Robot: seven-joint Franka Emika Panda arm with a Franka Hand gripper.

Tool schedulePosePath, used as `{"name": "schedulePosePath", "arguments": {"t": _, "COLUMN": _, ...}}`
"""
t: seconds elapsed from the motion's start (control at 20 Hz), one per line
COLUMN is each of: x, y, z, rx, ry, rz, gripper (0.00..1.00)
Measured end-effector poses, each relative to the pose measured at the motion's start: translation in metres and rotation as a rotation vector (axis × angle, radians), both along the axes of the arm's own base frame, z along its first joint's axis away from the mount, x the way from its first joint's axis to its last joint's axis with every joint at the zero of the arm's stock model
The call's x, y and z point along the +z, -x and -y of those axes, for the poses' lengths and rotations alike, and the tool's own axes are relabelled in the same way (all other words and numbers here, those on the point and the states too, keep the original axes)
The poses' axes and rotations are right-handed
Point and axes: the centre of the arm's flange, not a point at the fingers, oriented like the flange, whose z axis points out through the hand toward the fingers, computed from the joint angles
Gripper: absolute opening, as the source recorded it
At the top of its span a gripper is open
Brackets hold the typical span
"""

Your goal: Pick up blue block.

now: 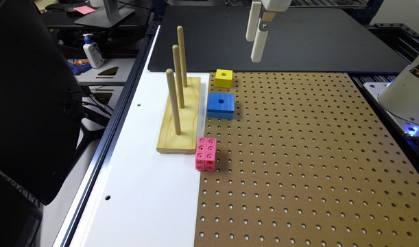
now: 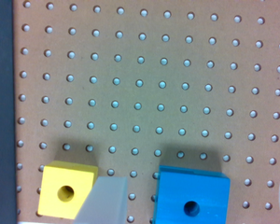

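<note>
The flat square solid-blue block [image 1: 220, 105] with 1 round hole in its top lies flat on the brown perforated pegboard [image 1: 298, 154], near that board's edge toward the exterior view's left; the wrist view shows it [image 2: 192, 198] too. At its 12 o'clock in the exterior view, just apart, sits the smaller yellow holed block [image 1: 224, 78]. At its 9 o'clock stands the pale wooden base with 3 upright dowels [image 1: 179, 113], just beside it. At its 6 o'clock, well apart, is the pink studded cube cluster [image 1: 205, 154]. The white gripper [image 1: 256, 36] hangs high at the block's 1 o'clock, holding nothing; its fingers [image 2: 102, 203] are spread apart in the wrist view. A white pump bottle [image 1: 93, 51] carries a label too small to read.
</note>
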Motion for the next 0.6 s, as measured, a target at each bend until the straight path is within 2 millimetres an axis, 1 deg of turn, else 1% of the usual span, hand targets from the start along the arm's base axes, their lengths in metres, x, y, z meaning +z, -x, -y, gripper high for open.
{"name": "schedulePosePath", "arguments": {"t": 0.35, "x": 0.000, "y": -0.003, "z": 0.000, "rx": 0.000, "ry": 0.000, "rz": 0.000, "gripper": 1.00}}
{"name": "schedulePosePath", "arguments": {"t": 0.5, "x": -0.005, "y": -0.004, "z": 0.000, "rx": 0.000, "ry": -0.001, "rz": -0.004, "gripper": 1.00}}
{"name": "schedulePosePath", "arguments": {"t": 0.6, "x": -0.012, "y": -0.005, "z": 0.000, "rx": 0.000, "ry": -0.001, "rz": -0.007, "gripper": 1.00}}
